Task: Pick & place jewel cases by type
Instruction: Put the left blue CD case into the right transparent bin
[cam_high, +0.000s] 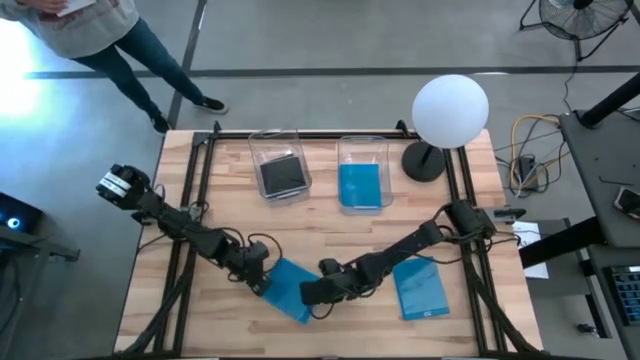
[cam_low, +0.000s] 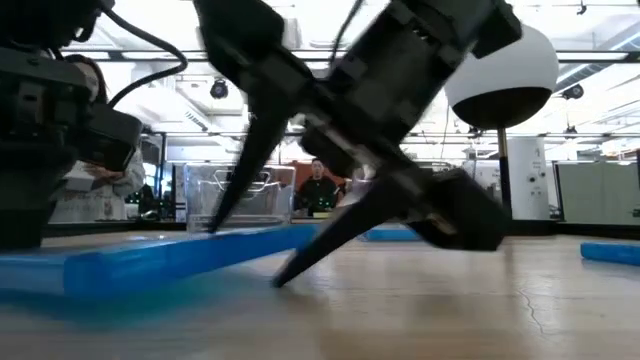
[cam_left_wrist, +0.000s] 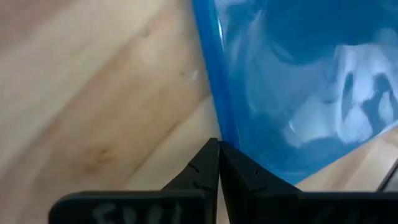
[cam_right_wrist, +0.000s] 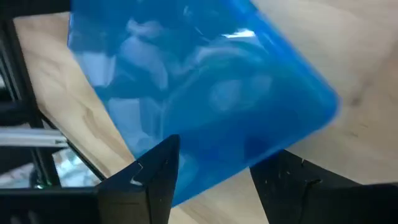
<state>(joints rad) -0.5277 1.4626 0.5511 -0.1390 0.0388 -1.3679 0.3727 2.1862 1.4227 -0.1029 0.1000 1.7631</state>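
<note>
- The pale wooden slatted worktop (cam_high: 330, 235) carries everything; both dark arms reach in toward its near middle.
- Two clear rectangular plastic bins stand at the far side: the left bin (cam_high: 278, 160) holds a dark grey case, the right bin (cam_high: 362, 170) holds a translucent blue one.
- A thin, flat, translucent bright blue jewel case (cam_high: 290, 290) lies near the front edge between the two hands; a second blue jewel case (cam_high: 420, 288) lies well apart to its right.
- The right hand (cam_high: 312, 293) has its fingers apart, straddling an edge of the first blue case; the fingers do not look clamped on it yet.
- The left hand (cam_high: 258, 283) has its fingers pressed together, tips touching the case's opposite edge, apparently bracing it.
- Judged step: picking up a blue case. The next move calls for the right fingers to close on the edge, lift, and carry toward the blue bin.
- The low view shows one side of the case tilted up off the wood, which the high view hides; the high view best shows the bins' contents.
</note>
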